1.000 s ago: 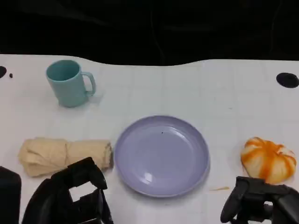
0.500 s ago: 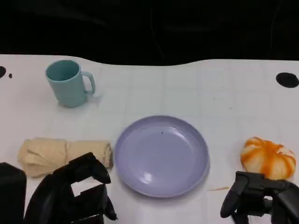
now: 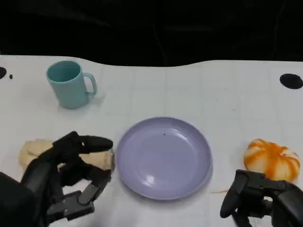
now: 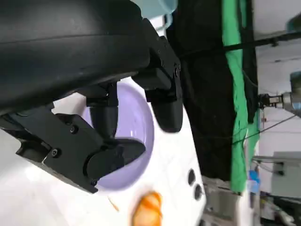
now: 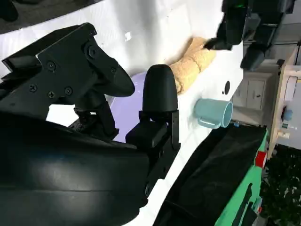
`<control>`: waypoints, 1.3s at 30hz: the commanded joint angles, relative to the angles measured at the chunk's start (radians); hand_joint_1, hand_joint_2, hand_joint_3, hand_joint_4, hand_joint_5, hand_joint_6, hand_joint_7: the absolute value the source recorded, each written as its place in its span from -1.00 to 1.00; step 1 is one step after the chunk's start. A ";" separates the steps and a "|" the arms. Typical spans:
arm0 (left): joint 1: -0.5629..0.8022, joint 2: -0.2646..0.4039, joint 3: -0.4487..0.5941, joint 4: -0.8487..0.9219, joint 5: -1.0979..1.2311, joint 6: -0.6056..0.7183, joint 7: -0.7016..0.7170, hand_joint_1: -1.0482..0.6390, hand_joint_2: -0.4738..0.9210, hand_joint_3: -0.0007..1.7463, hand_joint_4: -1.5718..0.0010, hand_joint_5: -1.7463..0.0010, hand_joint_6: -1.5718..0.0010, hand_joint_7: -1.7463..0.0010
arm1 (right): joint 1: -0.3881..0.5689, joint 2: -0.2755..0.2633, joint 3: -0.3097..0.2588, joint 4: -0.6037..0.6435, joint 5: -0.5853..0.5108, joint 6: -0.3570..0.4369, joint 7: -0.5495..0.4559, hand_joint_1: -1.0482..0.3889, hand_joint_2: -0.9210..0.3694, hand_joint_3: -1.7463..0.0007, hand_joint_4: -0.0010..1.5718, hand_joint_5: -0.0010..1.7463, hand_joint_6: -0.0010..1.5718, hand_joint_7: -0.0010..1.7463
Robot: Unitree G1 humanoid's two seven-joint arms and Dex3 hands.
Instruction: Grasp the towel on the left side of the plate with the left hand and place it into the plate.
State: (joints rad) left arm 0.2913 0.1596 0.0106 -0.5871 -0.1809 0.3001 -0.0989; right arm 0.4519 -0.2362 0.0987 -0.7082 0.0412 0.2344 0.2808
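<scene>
Lying rolled on the table just left of the plate, with the towel now partly hidden beneath the parted fingers of the left hand. Showing tan cloth only beyond the fingertips on the outer end and as a strip beside the plate rim. Confirmed in the right wrist view: towel flat on the table, left hand poised above it, fingers partly open, apart from the cloth as far as can be judged.

Compared with half a second ago: raised and advanced over the roll, where previously sitting short of it, nearer the table edge, with fingers curled downward. Partly open now, one finger extended level across the top of the roll toward the plate, others angled down on the near side. No grip yet; towel position unchanged across all three head frames. Judged as the pre-grasp stage: approach still under way, closure pending, transfer to plate not started.

Outward from the towel: plate bare, lavender, beside the fingertips. Teal mug well beyond the fingers, toward the far edge. Orange-and-white pumpkin-shaped object well right of the plate, just beyond the right hand. Right hand low at the near edge, fingers curled inward, holding nothing, barely shifted from the earlier frames.
</scene>
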 commanded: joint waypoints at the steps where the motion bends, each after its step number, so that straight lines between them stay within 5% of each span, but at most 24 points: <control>1: -0.048 0.123 -0.013 0.013 0.167 -0.052 -0.036 -0.20 1.00 -0.76 0.50 -0.01 0.47 0.60 | -0.006 -0.003 -0.007 -0.022 0.009 0.028 -0.008 0.50 -0.40 -0.42 -0.05 1.00 -0.22 0.74; 9: -0.153 0.374 -0.086 0.023 0.586 -0.049 -0.105 -0.30 1.00 -0.94 0.76 0.27 0.59 0.88 | -0.012 -0.004 -0.010 -0.021 0.016 0.037 -0.006 0.50 -0.41 -0.40 -0.05 1.00 -0.23 0.74; 14: -0.256 0.450 -0.177 0.096 0.840 -0.010 -0.180 -0.40 0.98 -0.99 0.77 0.39 0.58 0.95 | -0.010 -0.006 -0.009 -0.032 0.013 0.049 -0.010 0.49 -0.41 -0.38 -0.04 1.00 -0.23 0.74; 25: -0.462 0.436 -0.310 0.358 1.077 0.025 -0.310 -0.44 0.93 -1.00 0.57 0.77 0.59 1.00 | -0.004 -0.003 -0.006 -0.043 0.023 0.059 -0.013 0.48 -0.43 -0.36 -0.03 1.00 -0.23 0.73; 35: -0.563 0.375 -0.370 0.628 1.092 -0.026 -0.233 -0.41 0.92 -1.00 0.49 0.87 0.57 0.99 | 0.003 -0.008 0.001 -0.050 0.009 0.055 -0.016 0.48 -0.42 -0.35 -0.04 1.00 -0.22 0.72; 39: -0.657 0.320 -0.431 0.883 1.099 -0.053 -0.173 -0.42 0.93 -0.99 0.45 0.89 0.56 0.99 | 0.007 -0.009 0.002 -0.055 0.015 0.055 -0.013 0.47 -0.42 -0.34 -0.05 1.00 -0.23 0.71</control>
State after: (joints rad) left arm -0.3236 0.5002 -0.3889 0.1647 0.9060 0.2584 -0.3081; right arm 0.4516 -0.2367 0.1080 -0.7452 0.0507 0.2885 0.2683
